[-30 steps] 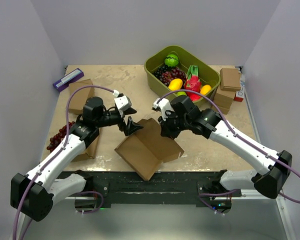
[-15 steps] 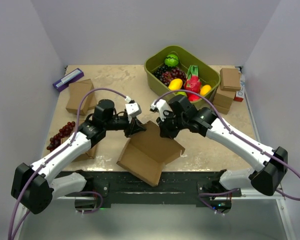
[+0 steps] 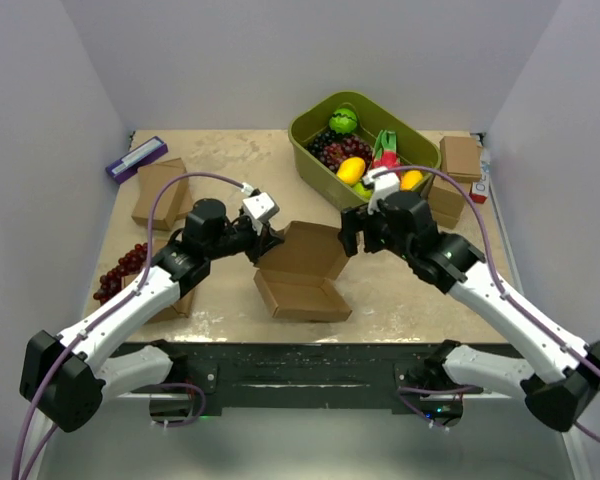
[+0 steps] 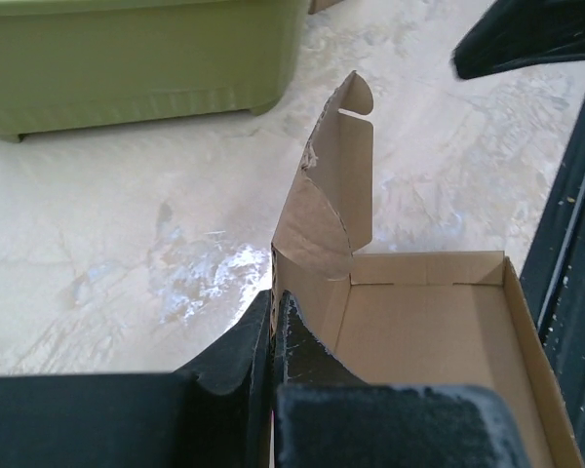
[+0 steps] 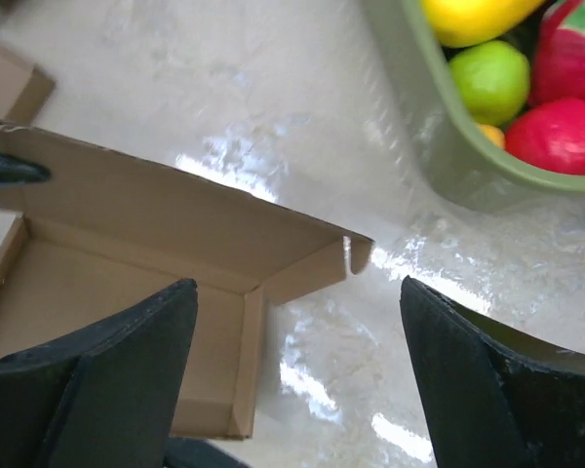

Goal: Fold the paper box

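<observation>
The paper box [image 3: 298, 296] lies at the table's middle as a shallow open tray, its lid panel [image 3: 312, 248] standing up along the far side. My left gripper [image 3: 268, 246] is shut on the lid panel's left edge; in the left wrist view its fingers [image 4: 258, 336] pinch the cardboard edge below a curled flap [image 4: 327, 200]. My right gripper [image 3: 353, 233] hangs open just right of the lid and touches nothing. In the right wrist view the right gripper [image 5: 300, 288] spans the box's right corner [image 5: 258, 283] and bare table.
An olive-green tub [image 3: 320, 150] of fruit stands behind the right gripper, close to it. Small brown boxes sit at the far left [image 3: 160, 190] and far right [image 3: 460, 158]. Dark grapes [image 3: 120, 268] lie by the left arm, a purple item [image 3: 137, 158] at the back left.
My left gripper has closed on the lid panel's left edge. My right gripper let go, opened and drew back to the right. The box dropped from a tilt to lie flat, lid upright.
</observation>
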`<state>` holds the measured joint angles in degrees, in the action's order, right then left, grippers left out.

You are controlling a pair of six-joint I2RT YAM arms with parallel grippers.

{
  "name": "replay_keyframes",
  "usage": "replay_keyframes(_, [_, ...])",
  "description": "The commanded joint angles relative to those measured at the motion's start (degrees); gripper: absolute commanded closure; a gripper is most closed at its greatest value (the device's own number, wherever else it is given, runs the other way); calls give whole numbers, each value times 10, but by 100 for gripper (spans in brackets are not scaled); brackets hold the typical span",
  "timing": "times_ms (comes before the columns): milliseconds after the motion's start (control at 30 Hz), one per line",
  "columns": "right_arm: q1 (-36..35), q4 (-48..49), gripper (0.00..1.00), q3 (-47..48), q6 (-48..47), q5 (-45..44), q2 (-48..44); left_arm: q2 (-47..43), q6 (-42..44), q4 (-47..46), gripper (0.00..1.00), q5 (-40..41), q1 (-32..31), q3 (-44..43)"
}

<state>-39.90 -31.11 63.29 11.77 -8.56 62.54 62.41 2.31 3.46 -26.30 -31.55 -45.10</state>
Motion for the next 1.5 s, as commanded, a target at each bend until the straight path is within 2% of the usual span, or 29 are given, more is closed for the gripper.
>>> replay_keyframes(0, [37,83,11,-94,67,-40,-59,-2,-13,-18,100,54,5,-2])
replay_keyframes(133, [61,163,12,-185,81,-4,-73,0,-14,-22,100,43,8,-2])
replay_keyframes(267, [62,248,28,-233,101,-26,-54,-2,-13,-23,100,42,10,0])
replay_keyframes(433, [64,369,29,-283,105,1,-42,-1,-14,-26,100,38,10,2])
replay_keyframes(700, [66,436,32,-296,100,-36,13,1,-13,-26,100,24,10,4])
replay_keyframes(1100, [76,526,39,-320,110,37,69,6,-13,-44,100,13,14,1])
replay_keyframes(1333, [79,569,54,-331,119,54,106,4,-13,-44,100,16,17,3])
replay_keyframes(1367, [80,575,63,-333,118,61,106,5,-14,-45,100,14,17,3])
replay_keyframes(1433, [81,593,74,-342,120,65,101,9,-14,-48,100,5,16,4])
replay_keyframes(1467, [81,598,83,-345,120,67,96,9,-14,-49,100,1,17,4])
